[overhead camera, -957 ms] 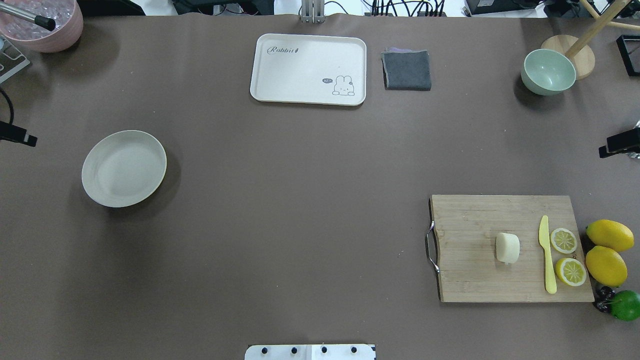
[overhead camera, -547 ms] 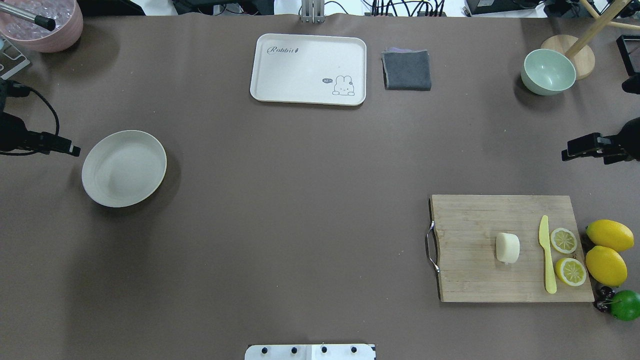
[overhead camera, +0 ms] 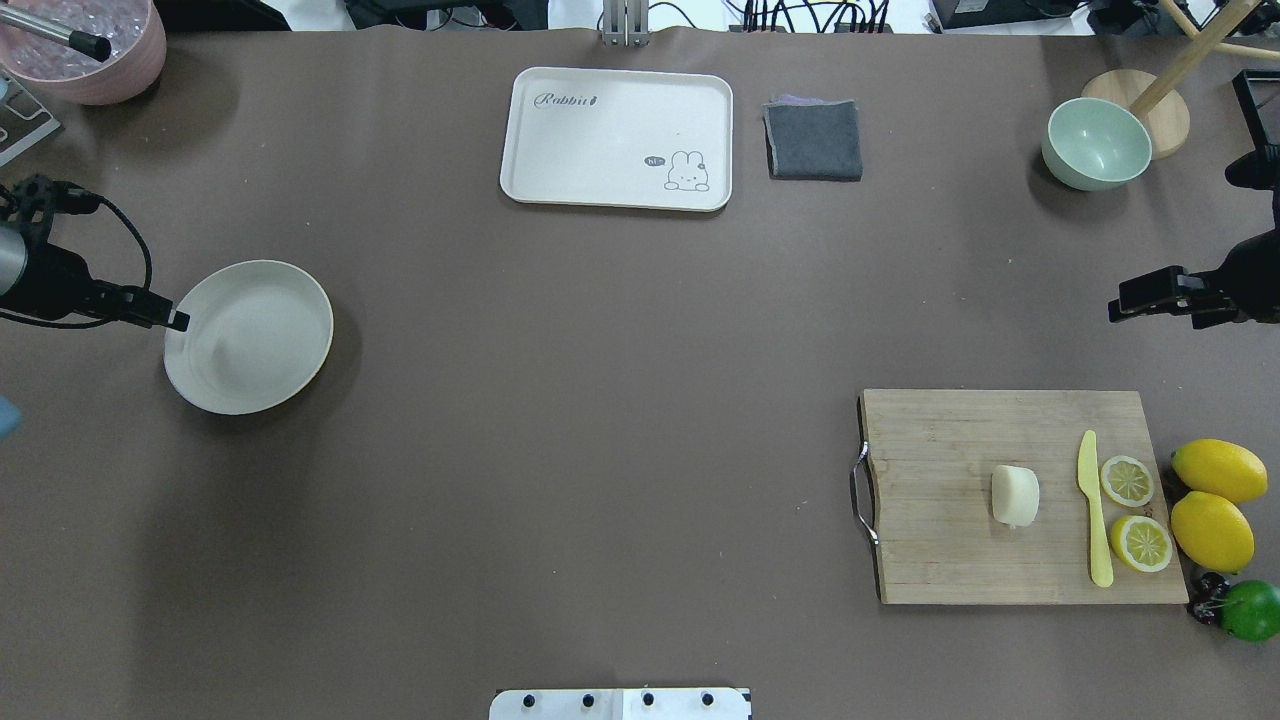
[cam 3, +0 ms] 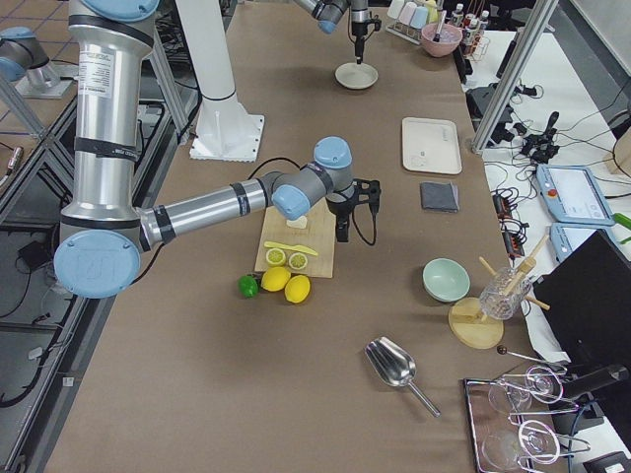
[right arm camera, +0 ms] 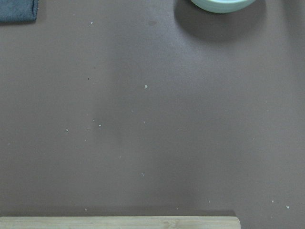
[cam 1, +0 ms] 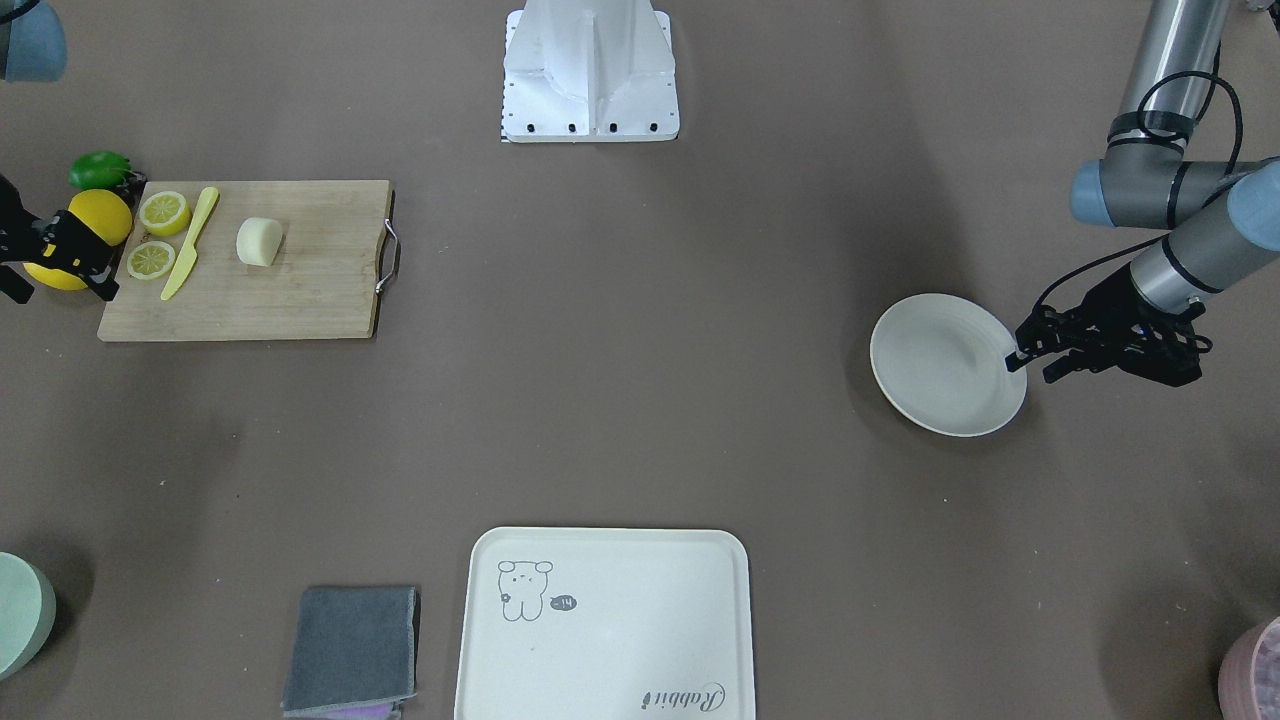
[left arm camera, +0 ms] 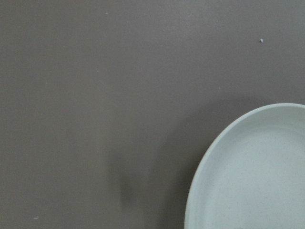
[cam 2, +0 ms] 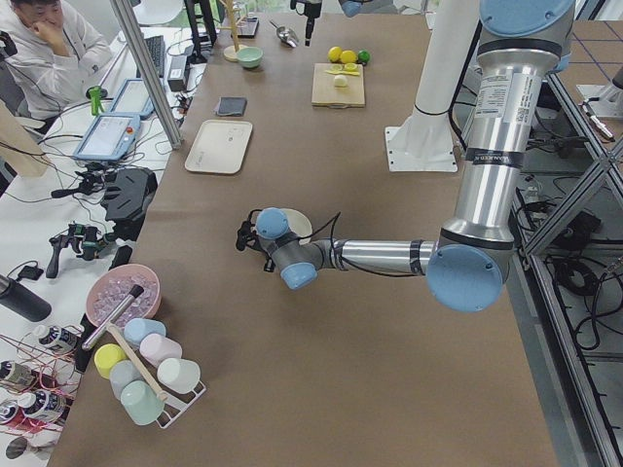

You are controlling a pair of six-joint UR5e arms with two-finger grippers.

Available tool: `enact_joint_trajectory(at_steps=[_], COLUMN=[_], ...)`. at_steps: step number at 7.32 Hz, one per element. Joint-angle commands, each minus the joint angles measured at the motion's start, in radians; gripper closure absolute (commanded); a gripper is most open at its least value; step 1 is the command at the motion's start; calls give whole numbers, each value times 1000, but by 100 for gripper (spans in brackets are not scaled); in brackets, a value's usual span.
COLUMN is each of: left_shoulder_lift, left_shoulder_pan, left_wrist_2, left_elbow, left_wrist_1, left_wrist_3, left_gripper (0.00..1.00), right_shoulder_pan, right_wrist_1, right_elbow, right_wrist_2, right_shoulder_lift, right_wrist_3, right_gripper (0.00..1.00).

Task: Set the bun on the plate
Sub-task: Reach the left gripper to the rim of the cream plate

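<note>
**Bun (overhead camera: pixel 1015 495) lies on the cutting board (overhead camera: pixel 940 540), well apart from the plate (overhead camera: pixel 290 290)**

The left gripper (cam 1: pixel 1031 370) hangs at the plate's outer rim, fingers parted, the rim between them. The right gripper (overhead camera: pixel 1118 300) is over bare table beyond the board, holding nothing; its jaws stand wide open. The bun lies beside a yellow knife (overhead camera: pixel 1095 510).

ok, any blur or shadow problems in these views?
Left wrist view: soft focus, plate rim fuzzy, dim shadow streak on the table beside it. Right wrist view: sharp, table specks resolve; bowl casts a soft shadow. Overhead view: even light, bun crisp, no glare. Front-facing view: faint shadow inside the plate near the left hand.
</note>
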Motion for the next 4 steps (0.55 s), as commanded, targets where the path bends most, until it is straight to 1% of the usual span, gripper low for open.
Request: enact_joint_trajectory(at_steps=[1, 2, 3, 4], left_shoulder_lift=[2, 6, 12, 13], left_shoulder_pan=[7, 19, 22, 24], left_wrist_2=[-3, -3, -3, -3], left_elbow=[2, 2, 3, 5], left_wrist_1=[-15, -35, -65, -78], left_wrist_3=[-6, -32, -56, -72], left_gripper=[59, 64, 75, 96], right_shoulder_pan=[0, 0, 0, 0], right_wrist_1=[1, 1, 1, 1], right_elbow=[0, 0, 0, 0], right_wrist_2=[-1, -1, -1, -1], right_shoulder_lift=[0, -1, -1, -1], right_wrist_3=[0, 0, 0, 0], right_gripper=[0, 0, 0, 0])
